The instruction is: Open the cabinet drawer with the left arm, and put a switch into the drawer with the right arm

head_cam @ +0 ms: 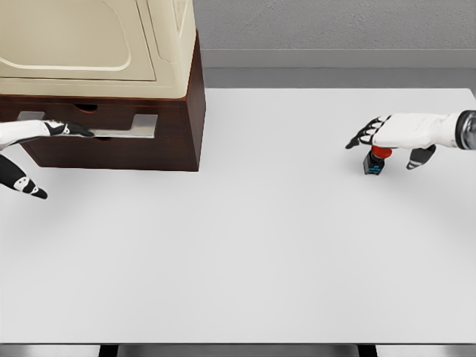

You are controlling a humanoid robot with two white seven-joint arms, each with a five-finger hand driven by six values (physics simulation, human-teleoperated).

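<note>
A dark reddish-brown cabinet (175, 111) with flat, matte wooden faces stood at the far left of a smooth white table (245, 253), and a cream, glossy appliance-like body (97, 44) with rounded panel outlines sat on top of it, cut off by the upper edge of the view. The drawer (111, 126) in the cabinet's front showed a pale protruding bar handle and looked shut or nearly so. The left hand (44, 134) came in from the left edge, its dark fingertips reaching to that handle with fingers extended; whether they actually hooked the handle could not be made out, and one finger or thumb hung lower, apart from the cabinet. Far to the right, the switch (374, 161), a small dark block with a red cap and bluish detail at the base, stood upright on the table near the far right corner. The right hand (387, 137) lay directly over it, palm down, fingers spread and relaxed rather than clenched, not visibly gripping; its palm hid the switch's top. A broad bare stretch of tabletop separated the cabinet from the switch, and the near table edge ran along the bottom of the view.
</note>
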